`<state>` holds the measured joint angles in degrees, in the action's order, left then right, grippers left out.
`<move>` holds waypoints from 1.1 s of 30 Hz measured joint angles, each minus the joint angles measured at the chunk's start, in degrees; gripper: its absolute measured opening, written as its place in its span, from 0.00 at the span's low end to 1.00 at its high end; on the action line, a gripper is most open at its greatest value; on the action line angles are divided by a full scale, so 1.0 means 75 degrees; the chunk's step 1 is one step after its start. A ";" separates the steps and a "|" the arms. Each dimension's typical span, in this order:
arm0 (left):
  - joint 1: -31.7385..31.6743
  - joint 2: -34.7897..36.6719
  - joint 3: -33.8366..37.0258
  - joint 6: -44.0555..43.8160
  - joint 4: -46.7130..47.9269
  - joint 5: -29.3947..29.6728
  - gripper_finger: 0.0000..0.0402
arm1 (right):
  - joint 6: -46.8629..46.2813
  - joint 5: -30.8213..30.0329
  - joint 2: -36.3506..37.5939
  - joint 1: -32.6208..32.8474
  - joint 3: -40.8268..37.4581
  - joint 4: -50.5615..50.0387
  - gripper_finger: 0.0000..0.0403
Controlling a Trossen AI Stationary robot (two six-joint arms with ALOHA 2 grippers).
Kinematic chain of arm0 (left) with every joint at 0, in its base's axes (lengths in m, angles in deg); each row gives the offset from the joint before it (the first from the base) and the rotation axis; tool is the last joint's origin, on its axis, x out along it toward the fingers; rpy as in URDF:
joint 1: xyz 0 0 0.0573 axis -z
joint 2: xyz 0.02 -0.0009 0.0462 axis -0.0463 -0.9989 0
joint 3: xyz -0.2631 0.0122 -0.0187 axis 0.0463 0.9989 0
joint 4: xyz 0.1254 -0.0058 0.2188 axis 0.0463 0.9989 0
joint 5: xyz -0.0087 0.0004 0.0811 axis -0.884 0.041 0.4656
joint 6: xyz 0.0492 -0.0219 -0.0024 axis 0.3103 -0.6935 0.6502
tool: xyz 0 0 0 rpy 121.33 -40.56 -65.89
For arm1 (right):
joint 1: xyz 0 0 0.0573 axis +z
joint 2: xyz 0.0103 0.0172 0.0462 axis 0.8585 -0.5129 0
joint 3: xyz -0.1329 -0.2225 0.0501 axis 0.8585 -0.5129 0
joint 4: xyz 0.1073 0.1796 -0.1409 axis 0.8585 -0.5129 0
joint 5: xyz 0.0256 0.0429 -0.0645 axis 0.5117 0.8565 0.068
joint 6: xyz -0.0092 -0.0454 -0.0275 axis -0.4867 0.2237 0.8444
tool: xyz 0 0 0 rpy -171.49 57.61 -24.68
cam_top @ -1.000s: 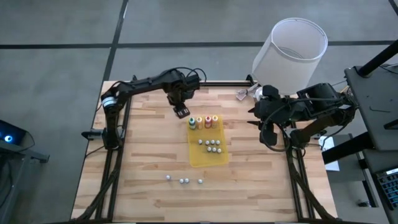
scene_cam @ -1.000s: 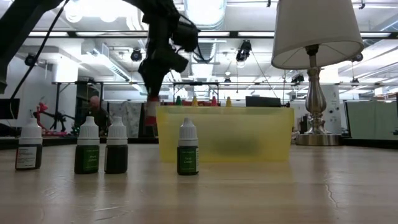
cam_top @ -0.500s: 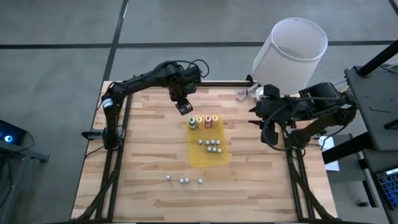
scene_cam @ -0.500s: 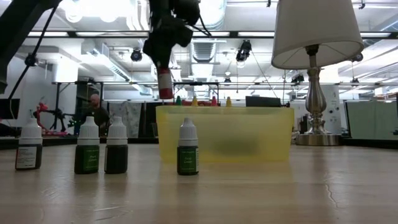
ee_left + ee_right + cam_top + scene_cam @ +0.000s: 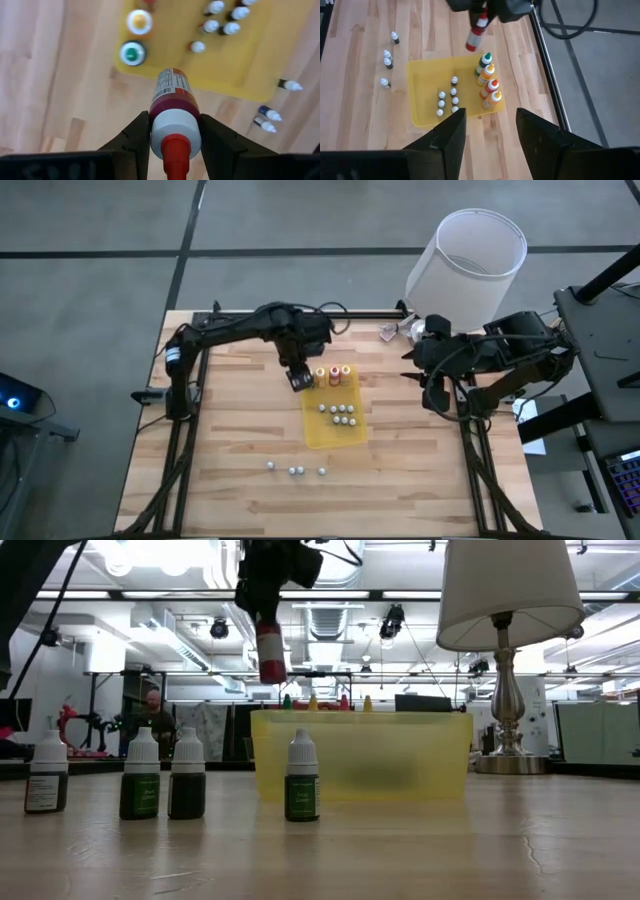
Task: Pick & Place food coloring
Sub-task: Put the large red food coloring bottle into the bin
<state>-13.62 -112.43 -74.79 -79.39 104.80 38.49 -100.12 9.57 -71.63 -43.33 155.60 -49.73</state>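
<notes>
Overhead, wooden slat table, yellow tray, white lampshade

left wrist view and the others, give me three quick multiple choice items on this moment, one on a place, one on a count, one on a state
1. Where is the red bottle?
A. lying on the table
B. in the air by the yellow tray's edge
C. inside the lampshade

2. How many larger bottles stand in a row at the yellow tray's end?
A. four
B. one
C. nine

3. How is the left gripper?
A. shut on the red bottle
B. open and empty
C. resting on the table

Answers: 1 B, the low view shows it hanging above the tray. 2 A, the right wrist view shows green, two orange and red caps in line. 3 A, both fingers press the bottle's neck.
</notes>
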 joint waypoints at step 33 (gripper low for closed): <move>0.0828 -0.0061 0.0006 -0.0849 -0.1261 -0.0305 0.29 | 0.0128 0.0006 0.0009 0.0000 0.0000 0.0000 0.41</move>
<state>-7.41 -112.89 -74.75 -85.75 95.34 36.20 -99.16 9.61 -71.56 -43.33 155.60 -49.73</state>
